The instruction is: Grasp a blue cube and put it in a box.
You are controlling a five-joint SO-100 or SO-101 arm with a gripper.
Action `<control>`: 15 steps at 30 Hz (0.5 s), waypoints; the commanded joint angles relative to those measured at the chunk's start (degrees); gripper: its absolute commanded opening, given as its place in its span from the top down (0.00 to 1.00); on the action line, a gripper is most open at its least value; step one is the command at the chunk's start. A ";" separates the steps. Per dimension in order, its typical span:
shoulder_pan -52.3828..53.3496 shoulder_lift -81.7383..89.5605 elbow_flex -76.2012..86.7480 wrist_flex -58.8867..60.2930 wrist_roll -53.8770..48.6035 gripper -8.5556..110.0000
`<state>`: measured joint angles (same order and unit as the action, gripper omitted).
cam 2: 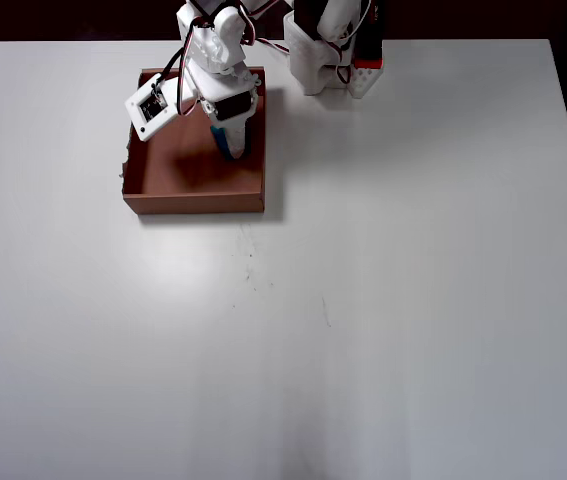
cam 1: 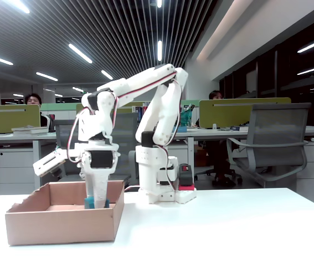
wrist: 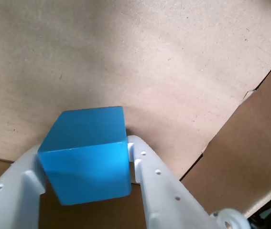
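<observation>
The blue cube [wrist: 87, 152] fills the lower left of the wrist view, pressed between two white fingers [wrist: 147, 176], with my gripper [wrist: 83, 148] shut on it. Tan cardboard floor of the box [wrist: 140, 62] lies right behind it. In the fixed view my gripper [cam 1: 97, 200] reaches straight down inside the box [cam 1: 62, 224], and a sliver of the cube [cam 1: 89, 203] shows just above the near wall. From overhead, my gripper [cam 2: 233, 150] is in the box's [cam 2: 193, 203] right part, close to the right wall; the cube is mostly hidden under it.
The arm's base [cam 2: 328, 50] stands right of the box at the table's far edge, with a red and black unit [cam 1: 185, 177] beside it. White table [cam 2: 383, 300] spreads in front and to the right. The box's left wall has a torn corner [cam 2: 123, 172].
</observation>
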<state>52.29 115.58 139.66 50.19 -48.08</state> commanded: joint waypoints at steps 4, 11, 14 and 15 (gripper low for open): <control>0.00 2.64 -0.26 0.79 -0.53 0.66; 0.00 2.90 -0.70 0.09 -0.53 0.60; -0.09 3.43 -0.97 -0.18 -0.53 0.60; -0.26 3.69 -1.32 -0.18 -0.53 0.60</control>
<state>52.56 116.98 139.66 50.62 -48.08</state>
